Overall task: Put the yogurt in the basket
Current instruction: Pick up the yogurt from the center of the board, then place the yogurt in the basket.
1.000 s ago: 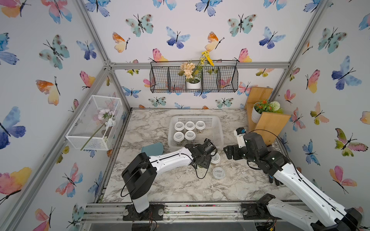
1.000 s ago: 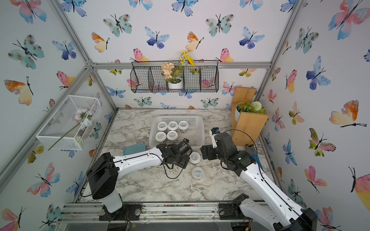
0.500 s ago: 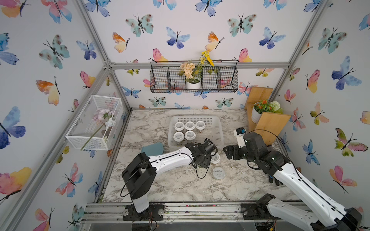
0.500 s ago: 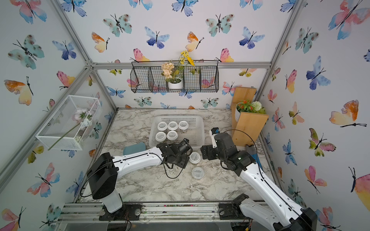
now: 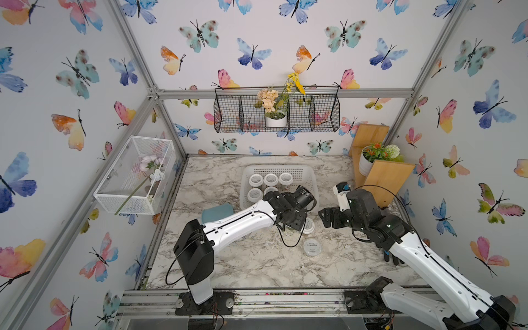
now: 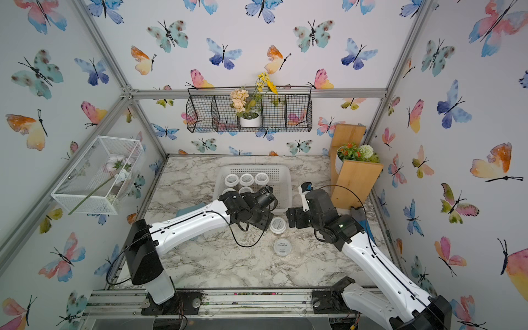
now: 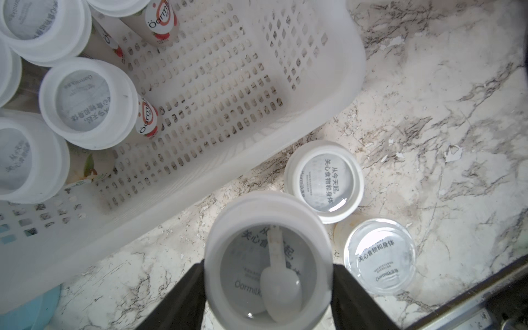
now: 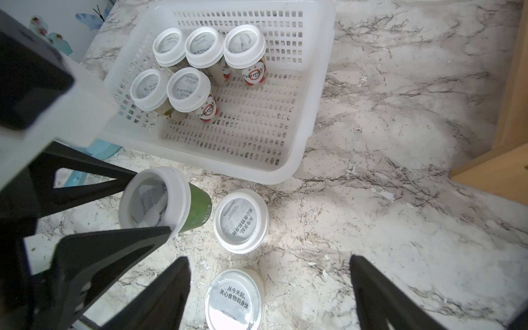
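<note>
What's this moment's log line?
left hand: shut on green-labelled white-lidded yogurt cup; right hand: open; white perforated plastic basket: five cups; marble table: two cups

A marbled worktop [image 5: 257,265] carries a white basket [image 5: 300,170]. Beside it stand a white-rimmed yogurt cup [image 5: 308,225] and a flat-lidded cup [image 5: 312,247].

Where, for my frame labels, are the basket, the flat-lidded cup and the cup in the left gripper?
basket [image 8: 243,137]: right wrist view, bare perforated floor.
flat-lidded cup [image 8: 233,300]: right wrist view, centre of its lid.
held cup [image 7: 268,265]: left wrist view, centre of its lid.
</note>
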Controlling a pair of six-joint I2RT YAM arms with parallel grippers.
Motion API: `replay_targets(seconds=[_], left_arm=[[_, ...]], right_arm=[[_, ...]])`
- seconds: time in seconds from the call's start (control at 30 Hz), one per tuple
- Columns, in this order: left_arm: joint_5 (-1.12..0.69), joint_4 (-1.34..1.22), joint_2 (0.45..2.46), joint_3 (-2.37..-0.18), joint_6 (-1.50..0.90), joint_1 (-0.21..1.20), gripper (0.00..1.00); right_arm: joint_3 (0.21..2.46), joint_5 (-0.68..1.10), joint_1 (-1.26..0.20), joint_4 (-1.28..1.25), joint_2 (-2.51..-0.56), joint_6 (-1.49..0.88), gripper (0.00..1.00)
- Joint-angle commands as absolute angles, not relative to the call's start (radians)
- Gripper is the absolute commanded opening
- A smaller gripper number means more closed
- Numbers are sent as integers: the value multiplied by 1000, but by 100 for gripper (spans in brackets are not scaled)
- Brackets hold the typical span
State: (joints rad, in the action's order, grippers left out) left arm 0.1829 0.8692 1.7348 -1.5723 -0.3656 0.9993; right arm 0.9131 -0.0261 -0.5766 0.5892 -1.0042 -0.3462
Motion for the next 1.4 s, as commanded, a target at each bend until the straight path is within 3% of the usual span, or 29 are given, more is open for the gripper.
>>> replay_targets(seconds=[0.0, 0.5, 1.37], left_arm=[[254, 986, 1716, -1676, -336, 1005, 67], [277, 986, 1816, -1883, -222, 908, 67], [174, 684, 1975, -1772, -140, 749, 68]], right_arm=[[904, -17, -575, 571, -1009, -333, 90], [908, -20, -576, 577, -1030, -333, 90], [908, -26, -575, 585, -1094, -333, 89]])
